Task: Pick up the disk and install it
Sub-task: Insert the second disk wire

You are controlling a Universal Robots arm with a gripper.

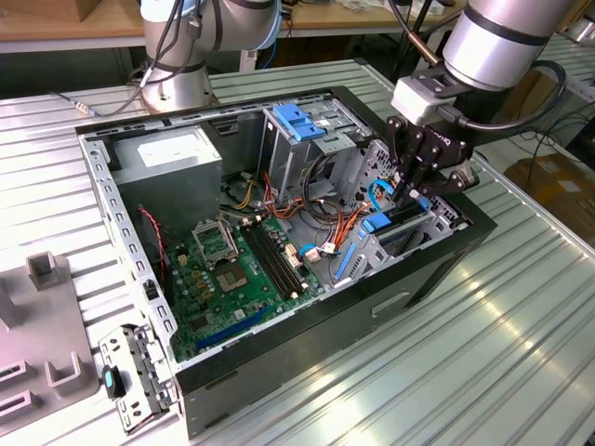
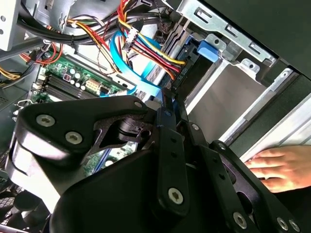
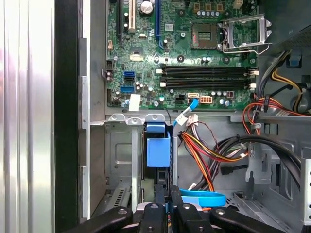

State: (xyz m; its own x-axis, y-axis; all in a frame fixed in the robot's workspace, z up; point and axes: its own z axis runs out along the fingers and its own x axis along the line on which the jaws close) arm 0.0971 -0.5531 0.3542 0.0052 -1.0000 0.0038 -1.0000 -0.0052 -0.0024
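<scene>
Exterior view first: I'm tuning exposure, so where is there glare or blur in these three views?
Exterior view: bright streaks glare off the ribbed table. First wrist view: the table strip beside the case is washed out; motherboard sharp. Second wrist view: the close gripper is dark and soft, with a hand lit behind it.

Disk [image 3: 158, 150] in case bay [image 3: 119, 160], beside motherboard [image 3: 184, 53].
</scene>
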